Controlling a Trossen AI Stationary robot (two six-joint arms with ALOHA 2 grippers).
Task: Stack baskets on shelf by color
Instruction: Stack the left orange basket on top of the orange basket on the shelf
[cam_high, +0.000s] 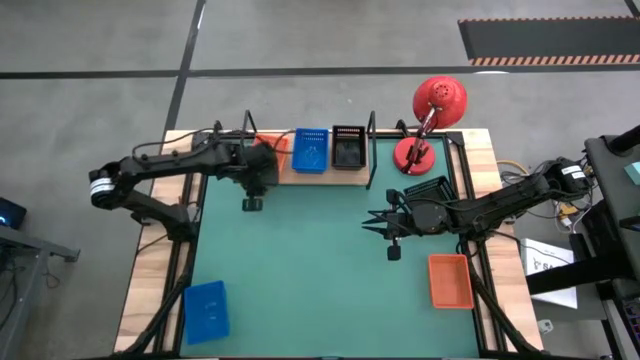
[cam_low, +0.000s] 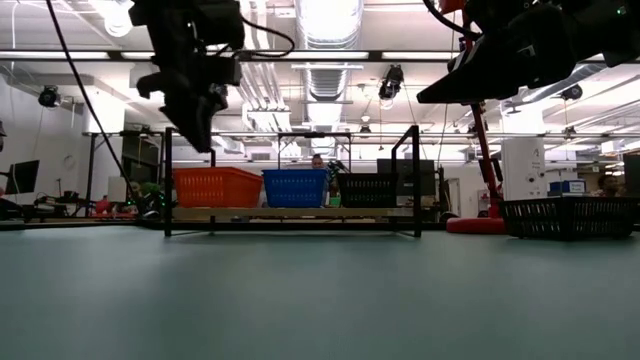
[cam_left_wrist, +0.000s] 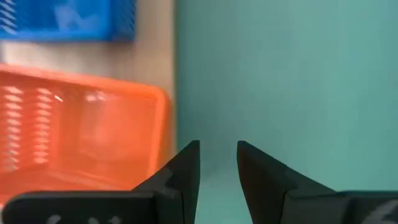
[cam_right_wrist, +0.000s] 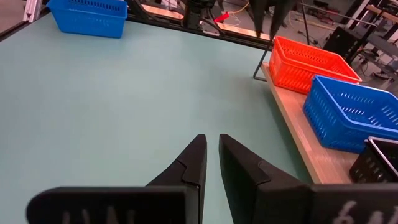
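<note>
Judging the baskets light, stiff mesh, we favoured pinching a rim. The left gripper (cam_high: 252, 203) hung slightly parted and empty beside the shelf's (cam_high: 350, 172) orange basket (cam_left_wrist: 81, 134); the right gripper (cam_high: 392, 250), nearly closed, held nothing.

The worktop (cam_high: 300, 270) is covered by a green mat with bare wood showing along its edges. Around it lies a grey concrete floor (cam_high: 90, 40) crossed by dark lines, with a striped black mat (cam_high: 545, 40) far off. A red desk lamp (cam_high: 432, 115) stands at one corner. Overhead run ducts and bright ceiling lights (cam_low: 330, 20); what may be monitors sit in the distance.
</note>
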